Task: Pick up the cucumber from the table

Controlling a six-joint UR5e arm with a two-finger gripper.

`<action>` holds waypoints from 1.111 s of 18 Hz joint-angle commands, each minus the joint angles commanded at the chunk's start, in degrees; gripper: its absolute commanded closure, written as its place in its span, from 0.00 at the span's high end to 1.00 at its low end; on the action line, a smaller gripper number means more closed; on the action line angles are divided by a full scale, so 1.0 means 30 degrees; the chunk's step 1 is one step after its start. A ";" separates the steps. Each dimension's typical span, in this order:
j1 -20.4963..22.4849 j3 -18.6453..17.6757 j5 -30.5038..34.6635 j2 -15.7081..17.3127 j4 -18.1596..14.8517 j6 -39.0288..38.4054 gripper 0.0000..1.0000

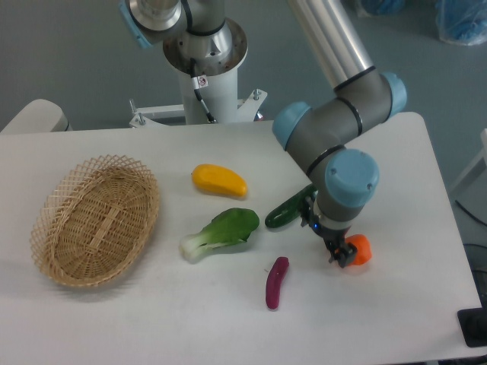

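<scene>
Camera view: I saw the gripper [335, 251] low over the table [426, 182], beside the cucumber [289, 211]; whether its fingers were parted, I couldn't tell.

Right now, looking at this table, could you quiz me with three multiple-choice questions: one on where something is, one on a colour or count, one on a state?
1. Where is the wicker basket?
A. At the table's left side
B. At the right edge
C. Under the arm

2. What colour is the eggplant?
A. Yellow
B. Purple
C. White

3. How is the cucumber now?
A. Inside the basket
B. Lifted high in the air
C. Down at table level, partly hidden by the arm

Answers: 1 A, it sits left of the bok choy and the yellow vegetable. 2 B, its slim body is purple. 3 C, its right end disappears behind the wrist, above the gripper, whose jaws cannot be read here.
</scene>
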 joint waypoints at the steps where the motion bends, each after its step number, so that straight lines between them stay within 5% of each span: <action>1: 0.0233 -0.0117 0.0001 0.0118 -0.0058 0.0554 1.00; 16: 0.0618 -0.5564 -0.0262 0.2169 0.1727 -0.0051 1.00; 20: 0.0061 -0.6416 -0.0351 0.2141 0.3630 -0.2249 1.00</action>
